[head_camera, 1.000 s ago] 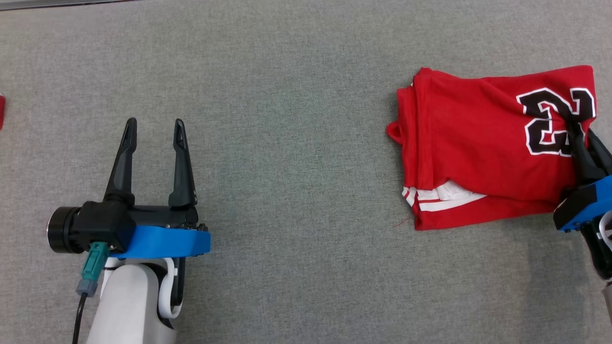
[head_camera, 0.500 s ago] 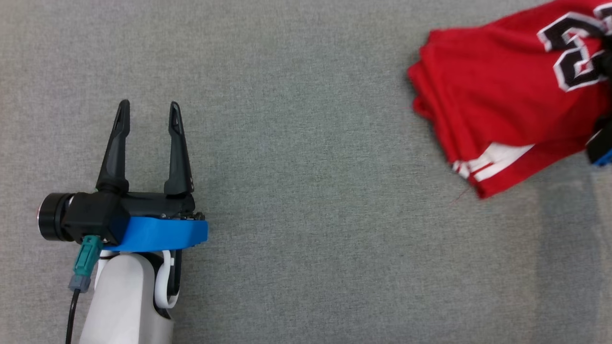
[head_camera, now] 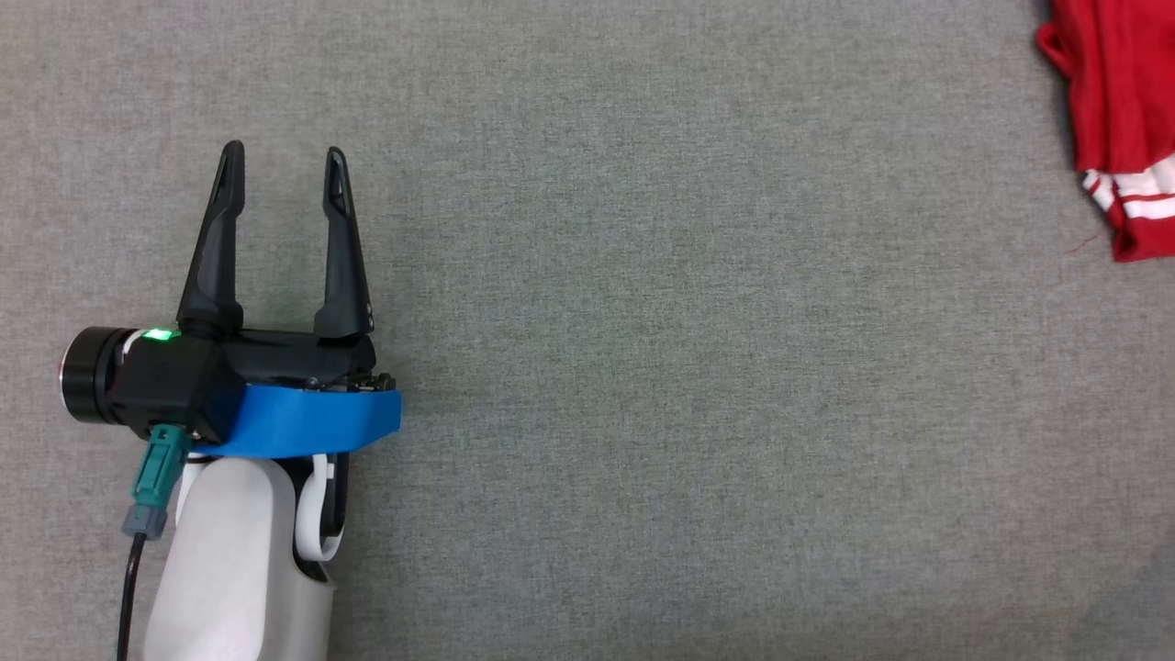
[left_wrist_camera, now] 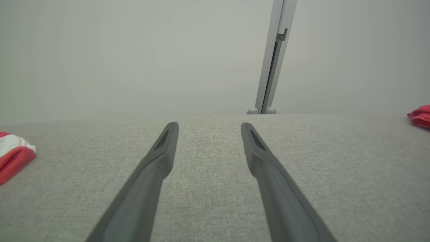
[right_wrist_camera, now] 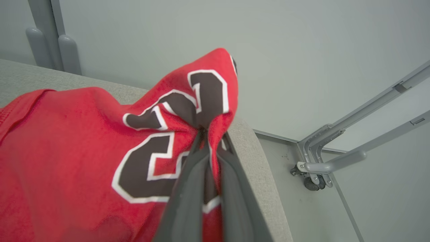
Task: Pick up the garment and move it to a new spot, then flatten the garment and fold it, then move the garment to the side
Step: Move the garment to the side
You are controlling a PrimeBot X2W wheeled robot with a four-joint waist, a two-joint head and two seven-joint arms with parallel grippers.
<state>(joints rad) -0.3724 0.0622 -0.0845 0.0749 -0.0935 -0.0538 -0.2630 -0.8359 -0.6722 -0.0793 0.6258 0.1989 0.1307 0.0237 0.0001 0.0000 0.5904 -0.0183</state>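
The garment (head_camera: 1115,110) is a folded red jersey with white stripes, lying at the head view's upper right edge and cut off by it. In the right wrist view my right gripper (right_wrist_camera: 213,134) is shut on a bunched fold of the garment (right_wrist_camera: 67,141), right at its black number, close to the table's rounded edge. My left gripper (head_camera: 284,151) stands open over bare grey cloth far to the left, nothing between its fingers. The left wrist view shows my left gripper (left_wrist_camera: 209,125) with both fingers apart and a sliver of the garment (left_wrist_camera: 420,116) far right.
The table (head_camera: 643,367) is covered in grey fabric. Its right edge (right_wrist_camera: 255,158) drops to a floor with a metal frame on a caster (right_wrist_camera: 322,164). Another red and white cloth (left_wrist_camera: 13,154) lies left of my left gripper. A grey post (left_wrist_camera: 273,67) stands behind.
The garment has slid far to the right, pulled by my right gripper, which has left the head view. The head view itself has shifted a little. My left gripper stays open.
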